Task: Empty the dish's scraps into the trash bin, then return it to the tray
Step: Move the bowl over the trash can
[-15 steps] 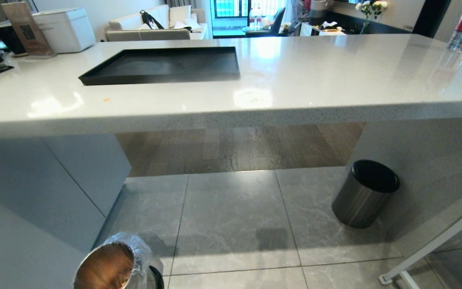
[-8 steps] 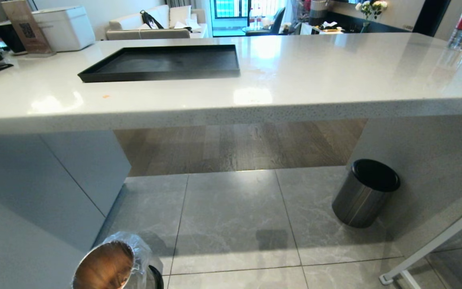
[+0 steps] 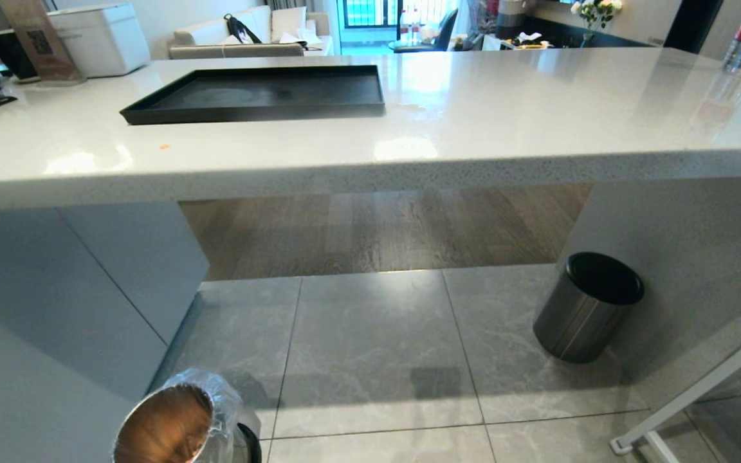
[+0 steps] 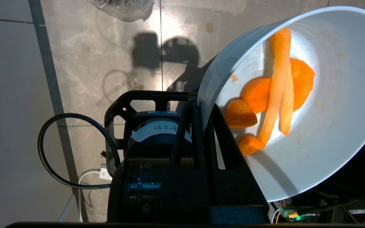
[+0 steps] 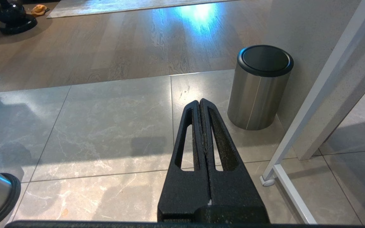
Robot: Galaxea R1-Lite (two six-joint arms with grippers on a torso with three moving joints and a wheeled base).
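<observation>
Kitchen floor by a white counter [image 3: 370, 148]; empty tray [image 3: 261, 96] on top, lined bin [image 3: 177, 424] at the lower-left edge.

L gripper [image 4: 201, 110] is clamped on the dish [image 4: 328, 152] rim, tilted over tiles w/ scraps [image 4: 274, 95] inside, probably nearing the bin. R gripper [image 5: 200, 104] parked, fingers pressed together, nothing held. Both arms are outside the head view; bin is cut off.

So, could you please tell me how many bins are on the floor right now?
2: the liner-wrapped trash bin at the head view's lower left, and the dark-lidded steel bin beside the counter's right support.
</observation>
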